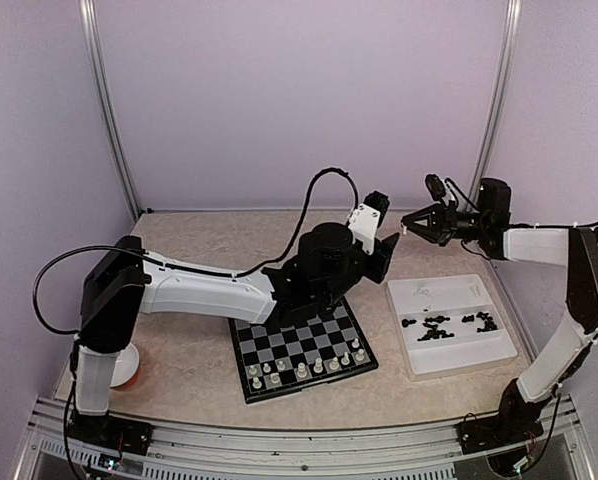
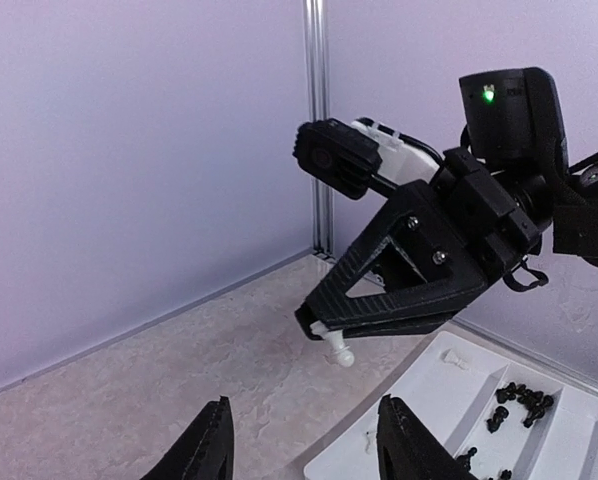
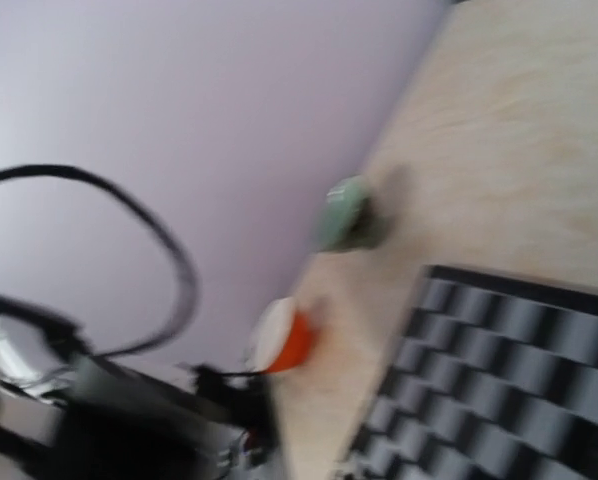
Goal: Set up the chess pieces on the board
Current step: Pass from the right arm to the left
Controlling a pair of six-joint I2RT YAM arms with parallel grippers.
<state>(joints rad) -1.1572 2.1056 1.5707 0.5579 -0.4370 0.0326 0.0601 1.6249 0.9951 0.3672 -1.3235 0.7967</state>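
Observation:
My right gripper (image 1: 407,227) is raised above the table left of the tray, shut on a small cream-white chess piece (image 2: 337,350) that hangs from its tips (image 2: 317,326). My left gripper (image 2: 304,445) sits just below and in front of it, open, with nothing between its black fingers (image 2: 207,445). The board (image 1: 301,352) lies under the left arm, with several white chess pieces (image 1: 304,368) along its near rows. Black chess pieces (image 1: 439,328) lie in the white tray (image 1: 476,352). The right wrist view is blurred and shows the board (image 3: 509,370), not its own fingers.
Two more white pieces lie in the tray's far compartment. An orange and white bowl (image 1: 129,370) stands by the left arm's base. A green object (image 3: 344,215) rests near the wall. Metal frame posts (image 2: 317,120) stand at the back corners.

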